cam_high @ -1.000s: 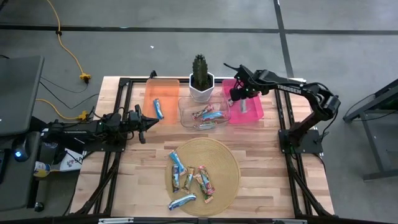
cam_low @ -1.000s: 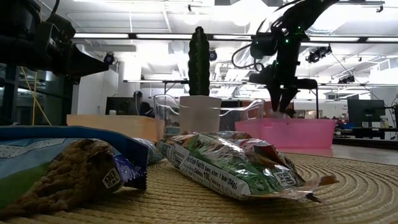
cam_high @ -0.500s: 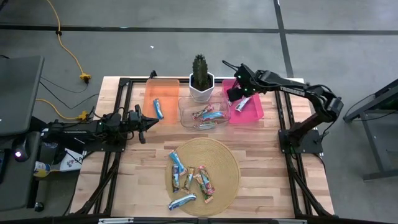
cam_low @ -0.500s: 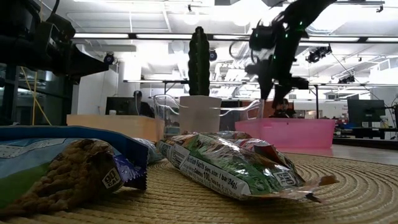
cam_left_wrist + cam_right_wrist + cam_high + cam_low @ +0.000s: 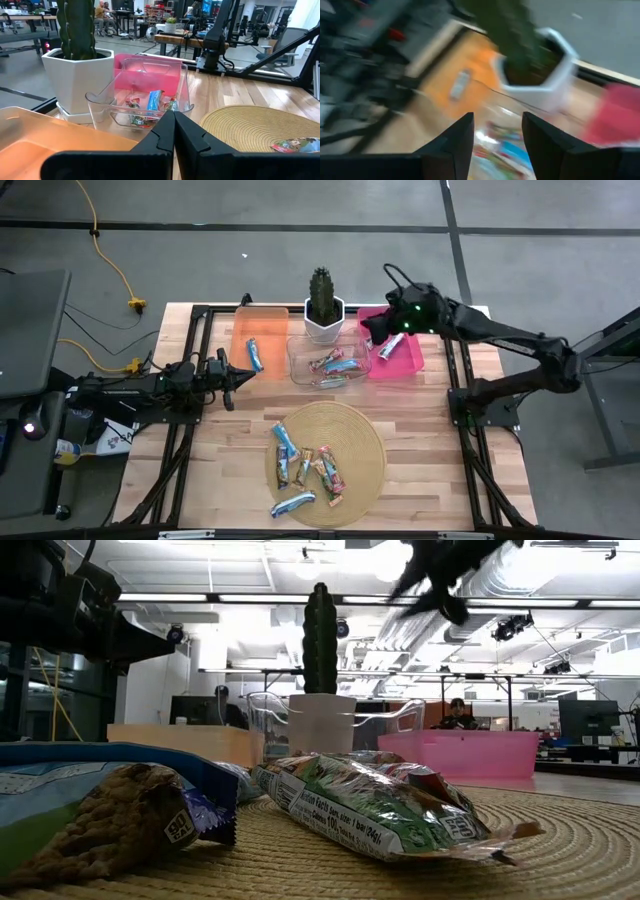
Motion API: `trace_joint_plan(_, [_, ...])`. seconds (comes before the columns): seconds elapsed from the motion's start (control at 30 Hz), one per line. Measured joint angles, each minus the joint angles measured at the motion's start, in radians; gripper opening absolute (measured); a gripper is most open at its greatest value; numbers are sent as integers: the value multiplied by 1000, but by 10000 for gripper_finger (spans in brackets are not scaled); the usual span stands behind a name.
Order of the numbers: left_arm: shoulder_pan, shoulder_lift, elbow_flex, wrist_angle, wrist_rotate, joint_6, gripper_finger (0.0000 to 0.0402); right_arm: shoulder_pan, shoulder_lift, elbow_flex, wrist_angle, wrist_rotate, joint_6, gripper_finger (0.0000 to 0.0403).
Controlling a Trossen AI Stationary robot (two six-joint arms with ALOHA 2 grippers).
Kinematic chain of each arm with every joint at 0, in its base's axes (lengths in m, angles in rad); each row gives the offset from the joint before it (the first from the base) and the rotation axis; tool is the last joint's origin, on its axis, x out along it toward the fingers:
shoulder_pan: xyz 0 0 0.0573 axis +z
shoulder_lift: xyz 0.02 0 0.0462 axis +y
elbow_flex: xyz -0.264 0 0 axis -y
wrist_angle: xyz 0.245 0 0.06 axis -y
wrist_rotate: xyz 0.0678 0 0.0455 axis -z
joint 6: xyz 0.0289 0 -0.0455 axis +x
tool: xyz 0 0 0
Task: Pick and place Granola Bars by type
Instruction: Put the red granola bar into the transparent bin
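High view: the right tool [image 5: 372, 330] hung spread and empty above the pink bin [image 5: 408, 358]; swinging fast, it might bump the cactus [image 5: 321, 292] beside it.

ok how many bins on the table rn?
3, in a row at the table's far edge: orange bin on the left, clear bin in the middle in front of the cactus pot, pink bin on the right.

Only partly legible print on the green granola bar wrapper [image 5: 375, 808] lying on the woven mat [image 5: 560, 860]: "100" and "1 bar"; remaining lettering too small.
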State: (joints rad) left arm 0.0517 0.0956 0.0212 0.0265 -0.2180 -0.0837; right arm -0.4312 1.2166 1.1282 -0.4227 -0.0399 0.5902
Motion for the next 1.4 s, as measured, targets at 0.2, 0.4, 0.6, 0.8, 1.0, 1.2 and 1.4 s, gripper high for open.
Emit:
trace_joint_plan(0.2, [0, 0, 0, 0, 0, 0, 1, 169, -43, 0, 177, -2, 65, 152])
trace_joint_plan(0.4, [0, 0, 0, 0, 0, 0, 1, 349, -39, 0, 318, 36, 109, 145])
trace_joint_plan(0.6, [0, 0, 0, 0, 0, 0, 1, 520, -38, 0, 411, 144, 85, 146])
trace_joint_plan(0.8, [0, 0, 0, 0, 0, 0, 1, 668, -26, 0, 444, 249, 82, 141])
trace_joint_plan(1.0, [0, 0, 0, 0, 0, 0, 1, 783, 34, 1, 534, 352, 28, 138])
trace_joint_plan(1.2, [0, 0, 0, 0, 0, 0, 1, 835, 151, 94, 543, 375, 0, 138])
trace_joint_plan(1.4, [0, 0, 0, 0, 0, 0, 1, 856, 323, 326, 398, 372, -75, 138])
